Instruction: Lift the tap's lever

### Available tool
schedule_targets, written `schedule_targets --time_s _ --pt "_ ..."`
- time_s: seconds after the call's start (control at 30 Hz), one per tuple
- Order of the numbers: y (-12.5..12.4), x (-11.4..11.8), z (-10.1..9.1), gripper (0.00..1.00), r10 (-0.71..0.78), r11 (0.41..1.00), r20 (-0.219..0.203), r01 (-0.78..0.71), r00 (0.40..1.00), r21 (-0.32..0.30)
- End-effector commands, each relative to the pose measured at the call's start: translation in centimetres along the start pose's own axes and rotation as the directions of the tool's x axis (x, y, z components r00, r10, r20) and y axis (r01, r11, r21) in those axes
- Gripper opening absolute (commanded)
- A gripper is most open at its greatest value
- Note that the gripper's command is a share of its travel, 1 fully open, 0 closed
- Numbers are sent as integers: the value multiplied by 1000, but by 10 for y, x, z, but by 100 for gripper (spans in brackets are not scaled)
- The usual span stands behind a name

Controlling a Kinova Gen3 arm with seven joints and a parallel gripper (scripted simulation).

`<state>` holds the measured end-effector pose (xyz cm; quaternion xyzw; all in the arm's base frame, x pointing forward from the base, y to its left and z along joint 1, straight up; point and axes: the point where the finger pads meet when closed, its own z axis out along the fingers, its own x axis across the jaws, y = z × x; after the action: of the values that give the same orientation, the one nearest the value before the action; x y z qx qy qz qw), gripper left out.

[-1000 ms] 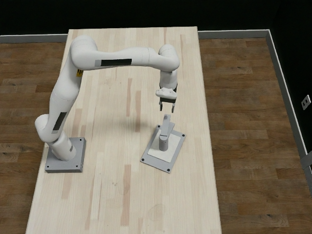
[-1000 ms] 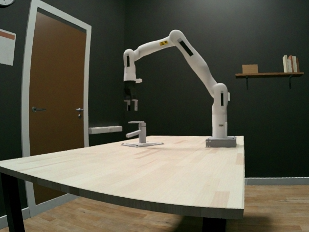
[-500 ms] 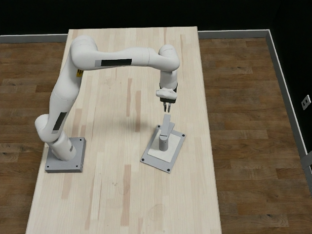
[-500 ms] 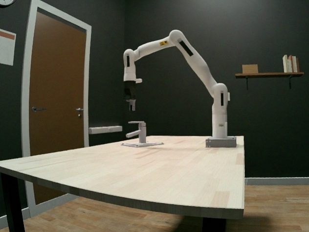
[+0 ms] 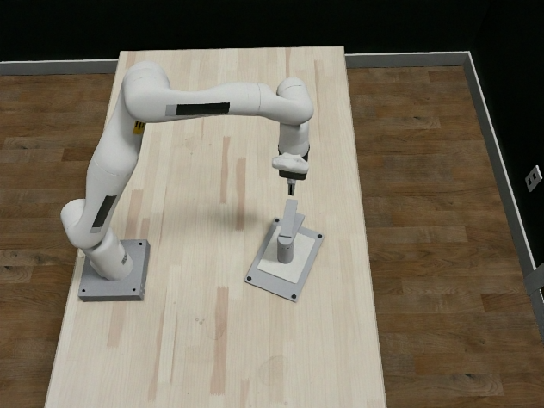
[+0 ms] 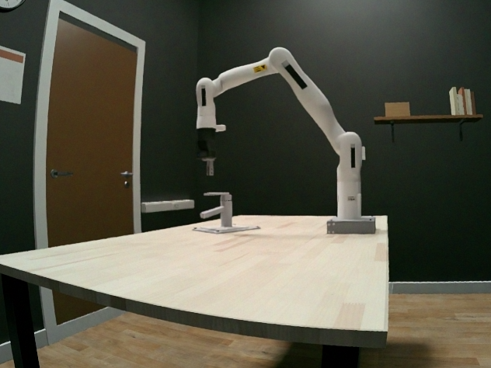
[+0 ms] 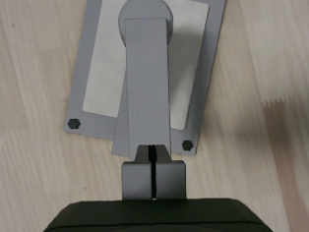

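Observation:
A grey tap (image 5: 284, 249) stands on a grey baseplate (image 5: 284, 260) on the right part of the wooden table. Its flat lever (image 5: 289, 216) lies level on top of the tap body, seen side-on in the exterior view (image 6: 216, 194), with the spout (image 6: 210, 213) below it. My gripper (image 5: 290, 191) (image 6: 209, 172) points straight down and hangs a little above the lever's free end, with clear air between them. In the wrist view the fingers (image 7: 154, 149) are pressed together with only a thin slit, over the near end of the lever (image 7: 148, 84). Nothing shows between them.
The arm's base (image 5: 113, 281) is bolted at the table's left edge. The table's right edge runs close beside the tap's baseplate. A door and a wall shelf (image 6: 428, 117) stand well away from the table.

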<state>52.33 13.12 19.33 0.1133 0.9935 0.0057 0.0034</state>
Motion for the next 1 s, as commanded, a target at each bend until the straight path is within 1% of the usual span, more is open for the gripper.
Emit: schedule_targets --time_s 0.0,0.43,0.47,0.97 --pt "-4 -3 -1 0 -11 1000 4 11 1000 9" --pt "-4 -3 -1 0 -11 1000 4 11 1000 9" --pt "-4 -3 -1 100 -11 1000 4 11 1000 9" --pt "-4 -3 -1 100 -11 1000 4 11 1000 9"
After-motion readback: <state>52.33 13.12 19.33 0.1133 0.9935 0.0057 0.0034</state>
